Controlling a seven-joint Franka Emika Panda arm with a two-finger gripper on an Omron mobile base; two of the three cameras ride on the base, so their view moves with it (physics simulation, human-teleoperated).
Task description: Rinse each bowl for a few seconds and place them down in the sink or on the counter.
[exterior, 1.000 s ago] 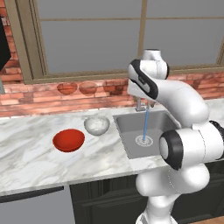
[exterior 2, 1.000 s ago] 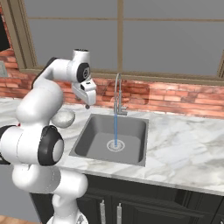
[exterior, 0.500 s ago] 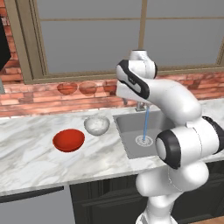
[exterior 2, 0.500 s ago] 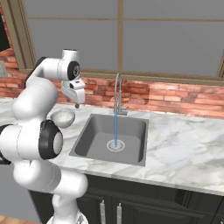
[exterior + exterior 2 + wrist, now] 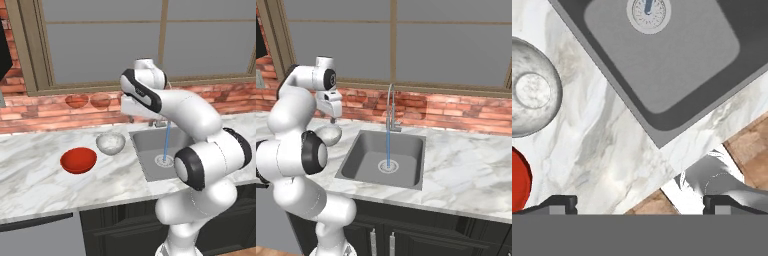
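The tool point(image 5: 640, 202) hung empty with its jaws spread wide above the white marble worktop point(image 5: 619, 145), between the sink point(image 5: 667, 60) and the bowls. The speckled white bowl point(image 5: 110, 143) sat just beside the sink's edge, the red bowl point(image 5: 78, 160) near it. Water ran from the faucet point(image 5: 389, 107) onto the drain point(image 5: 388, 166).

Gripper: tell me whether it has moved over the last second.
Yes. The gripper has swung left, away from the faucet, and now hangs open above the counter between the sink and the white speckled bowl.
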